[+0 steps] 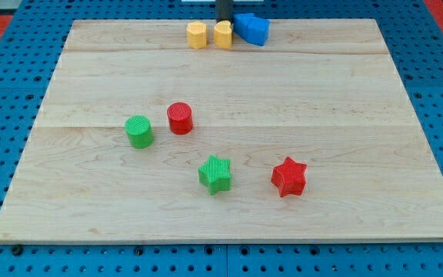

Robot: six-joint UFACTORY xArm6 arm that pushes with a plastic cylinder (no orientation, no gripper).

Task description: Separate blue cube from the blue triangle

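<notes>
My tip (225,21), a bare rod that holds nothing, stands at the view's top edge of the bench (221,223), between the yellow block (223,35) and the blue mass (251,29). There the blue cube and the blue triangle touch, and I cannot tell them apart. I think a push here could move both together, or off the edge

You are looking at a laboratory test bench. A pale wooden board (229,85) lies flat on a blue perforated base plate (6,69) with a regular grid of holes. Small coloured blocks (215,174) sit scattered on the board as test pieces.
</notes>
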